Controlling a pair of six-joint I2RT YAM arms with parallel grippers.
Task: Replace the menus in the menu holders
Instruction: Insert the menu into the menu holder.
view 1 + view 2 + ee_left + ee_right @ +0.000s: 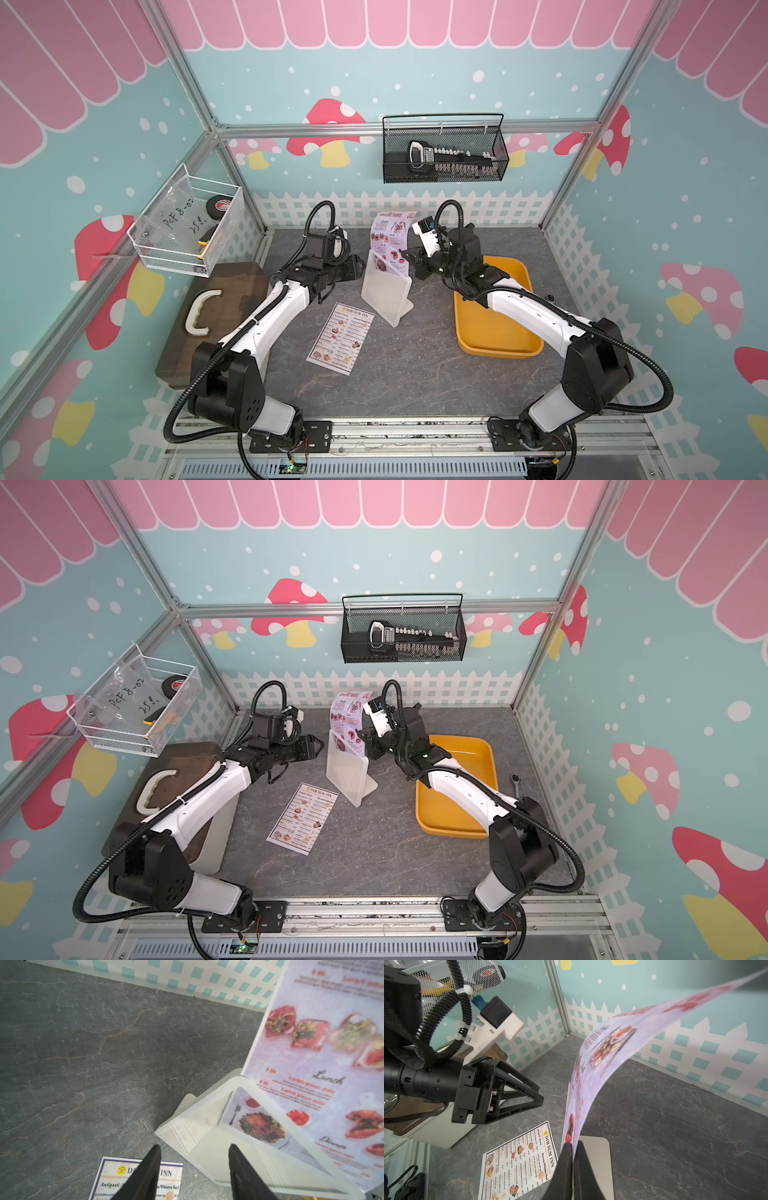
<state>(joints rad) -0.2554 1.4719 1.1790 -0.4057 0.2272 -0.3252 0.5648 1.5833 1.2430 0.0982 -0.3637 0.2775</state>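
— Right gripper [572,1146] is squeezed shut on the side edge of the SPECIAL MENU sheet [602,1068]. Its bottom sits in the menu holder [384,291].
— Will it rip?
— It looks thin, light and bendy. Pinch low, pull gently.
— Left gripper [194,1147]?
— Fingers apart, empty, beside the holder. DIM SUM INN menu [340,338] lies flat on the table [415,374].

A yellow tray [494,352] is set on the grey tabletop [415,374]. A black mesh basket [444,174] is hung on the back wall, and a white wire basket [174,257] is mounted near a brown board [232,286].
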